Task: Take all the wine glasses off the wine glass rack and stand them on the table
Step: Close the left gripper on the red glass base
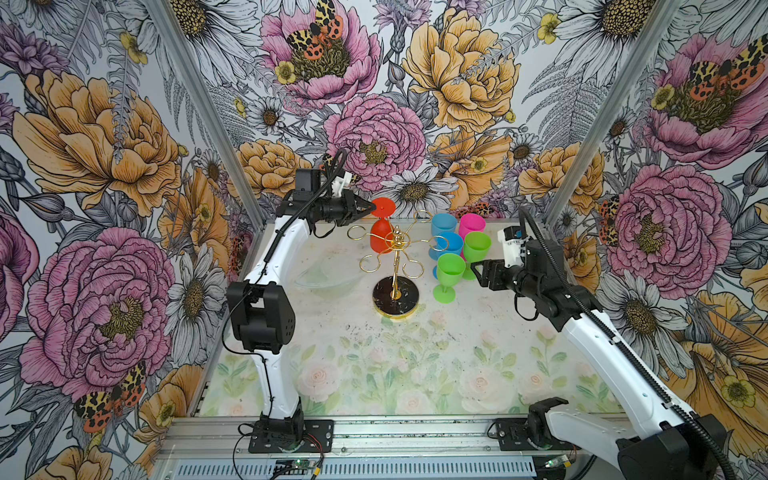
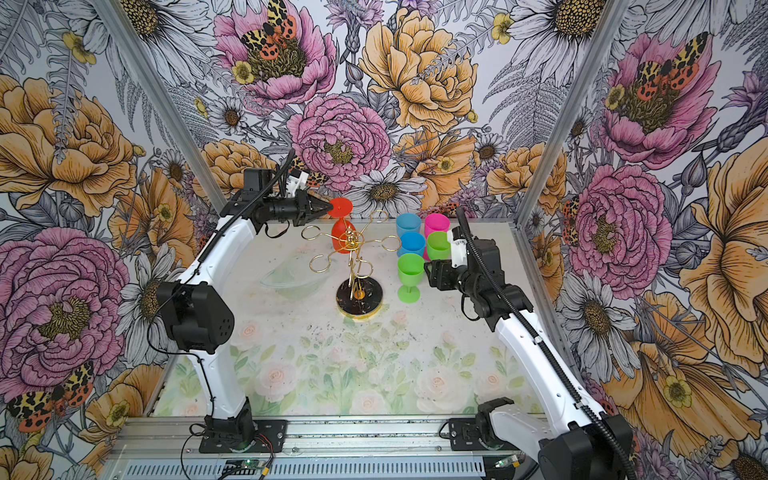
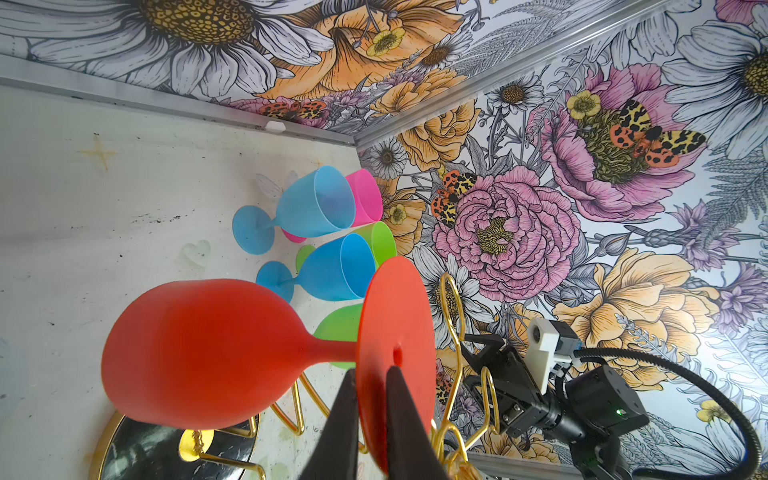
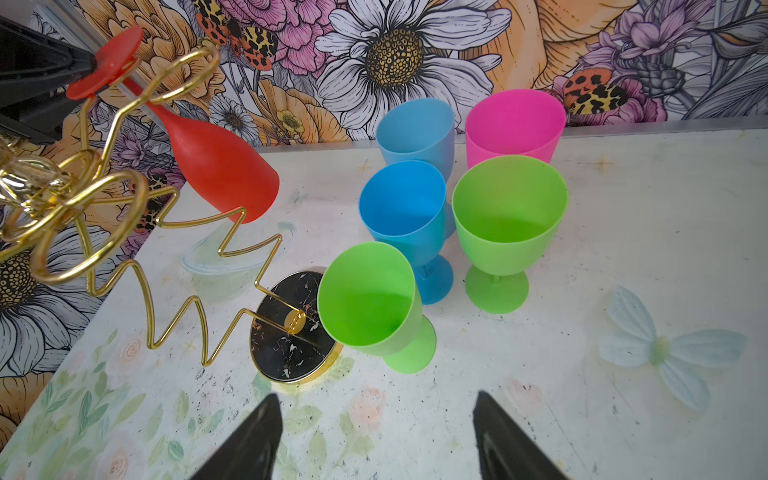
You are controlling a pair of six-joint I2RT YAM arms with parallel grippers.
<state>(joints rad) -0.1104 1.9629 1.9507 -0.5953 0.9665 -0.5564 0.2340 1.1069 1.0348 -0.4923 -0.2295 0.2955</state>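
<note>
**Left wrist view: red glass pinched by its foot at the back of the rack**

Two black fingers (image 3: 345, 419) of the left gripper (image 3: 372, 376) are seen closed narrowly on the round foot of a red plastic wine glass (image 3: 208, 353), one on each face of the disc. The glass is hung at the rear of the thin gold wire wine glass rack (image 1: 397, 253), whose looped arms are spread just beside and in front of the bowl. Whether the stem is seated in a loop cannot be told.

Five upright plastic goblets (image 1: 450, 270), two blue, one pink and two green, are clustered to the rack's right. The right gripper (image 4: 376, 397) is held wide and empty near the closest green one. A faint flat print (image 1: 328, 278) is seen on the tabletop left of the rack's black base.

The back wall is found close behind the foot. Open room is left over the front of the floral table (image 1: 374, 374).

The glass is turned upside down, foot up and bowl down, its long axis near upright.
</note>
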